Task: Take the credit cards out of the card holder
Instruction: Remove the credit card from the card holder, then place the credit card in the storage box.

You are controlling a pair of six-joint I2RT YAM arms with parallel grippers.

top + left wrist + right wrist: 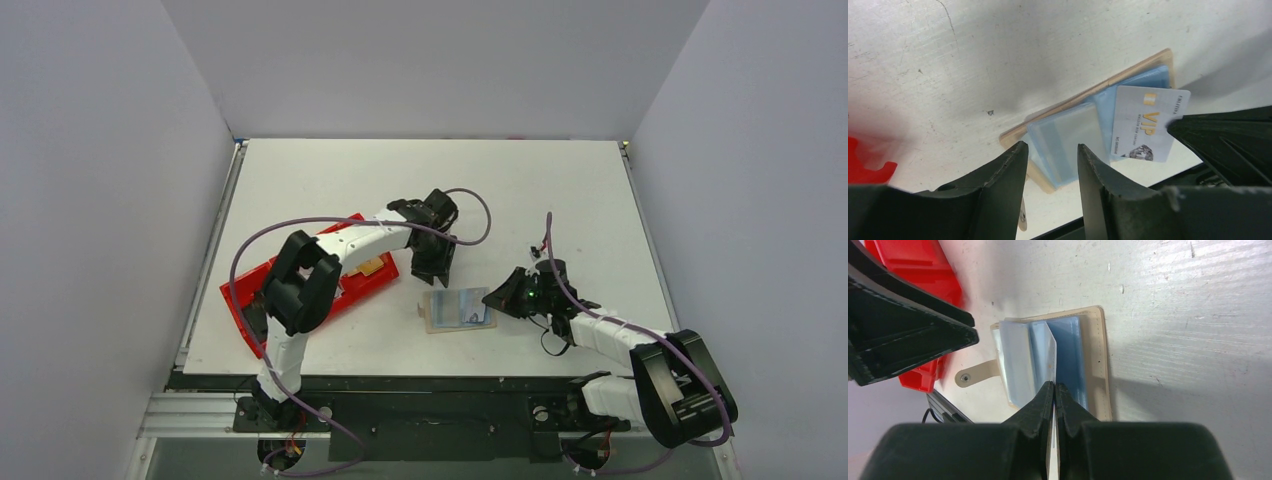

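Observation:
The tan card holder [434, 322] lies open on the table, its tab [973, 376] pointing toward the red tray. Light blue sleeves or cards [1068, 142] fill it; I cannot tell them apart. My right gripper [1054, 386] is shut on the pale white-grey card with "VIP" print [1148, 125], which stands tilted up from the holder [1098, 355] and shows edge-on in the right wrist view [1052, 352]. In the top view the right gripper [497, 298] sits at the holder's right edge. My left gripper [1050, 150] is open and empty, hovering just behind the holder [432, 262].
A long red plastic tray [250, 300] lies left of the holder under the left arm, with a small tan item [368, 267] in it. Its corner shows in the left wrist view [863, 160] and the right wrist view [918, 270]. The table's near edge runs just below the holder.

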